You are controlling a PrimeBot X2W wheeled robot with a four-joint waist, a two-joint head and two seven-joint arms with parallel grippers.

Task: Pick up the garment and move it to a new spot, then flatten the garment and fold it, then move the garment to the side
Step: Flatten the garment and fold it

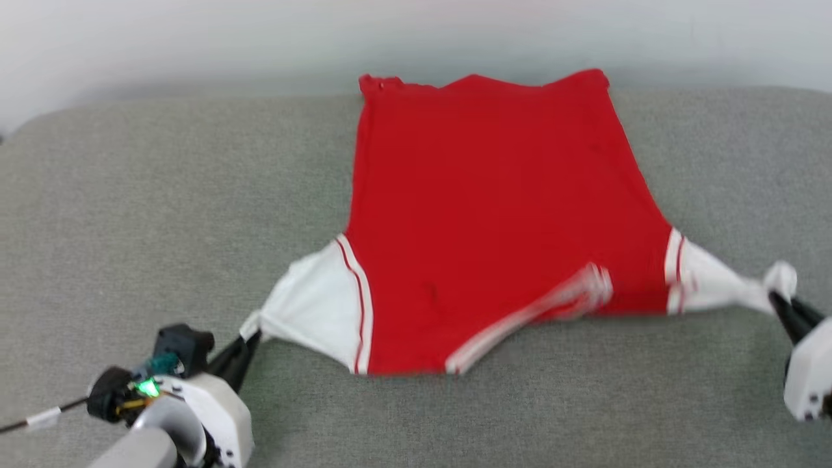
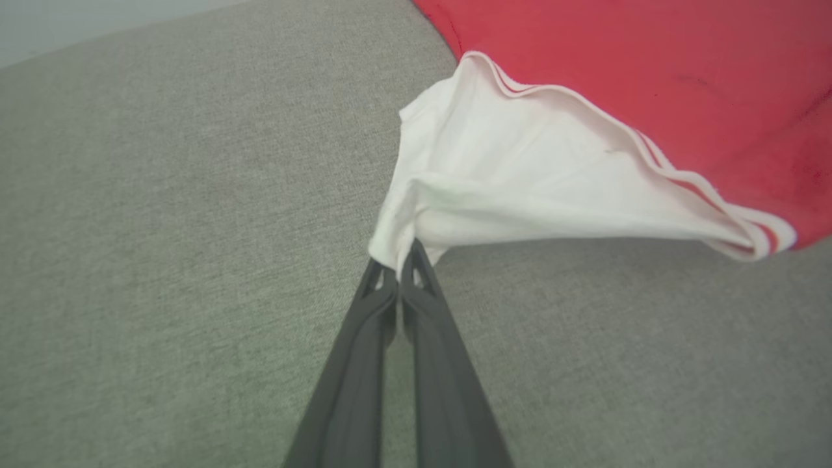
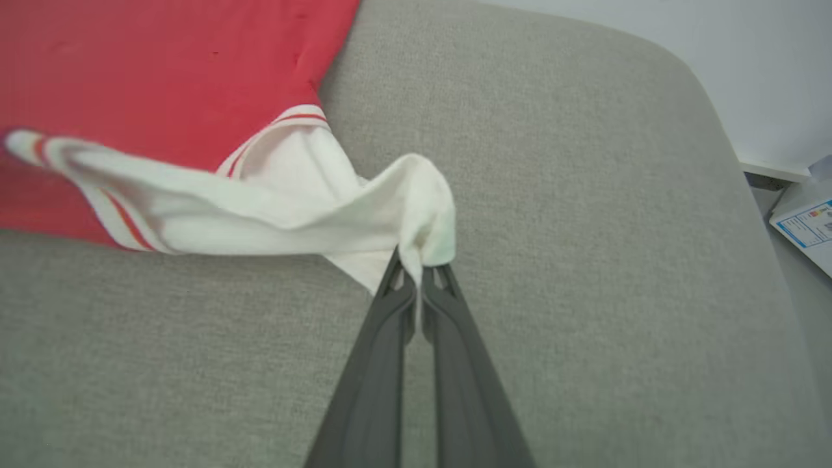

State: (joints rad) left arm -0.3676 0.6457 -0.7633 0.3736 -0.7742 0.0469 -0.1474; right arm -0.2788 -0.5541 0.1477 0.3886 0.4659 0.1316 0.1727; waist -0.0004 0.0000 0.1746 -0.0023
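The garment (image 1: 494, 214) lies spread at the centre of the head view, plain red side up. Its hem is at 12 o'clock and its neck edge at 6 o'clock.

- Hem: reaches the far edge of the grey fabric surface (image 1: 130, 195), just below the pale wall (image 1: 195, 39). The corners are slightly curled.
- Striped trim (image 1: 552, 305): runs slantwise near the neck edge toward the lower left and is blurred.
- Left-side sleeve (image 1: 312, 305): white, drawn out to a point toward 8 o'clock.
- Right-side sleeve (image 1: 715, 283): white, twisted into a narrow strand toward 4 o'clock.

The left gripper (image 1: 252, 338) has its fingers pressed together, pinching the tip of the left-side sleeve. In the left wrist view the cloth rises off the surface at the pinch. The right gripper (image 1: 777, 300) is likewise clamped on the bunched tip of the right-side sleeve.

Open room:
- 9 to 10 o'clock: a wide bare stretch of fabric out to the rounded corner.
- 2 to 3 o'clock: a similar bare stretch.
- 6 o'clock: a bare band between the neck edge and the near side.
- 12 o'clock: none beyond the hem.

In the right wrist view the surface's rounded edge curves away at 2 o'clock. A printed sheet (image 3: 806, 224) lies beyond it.
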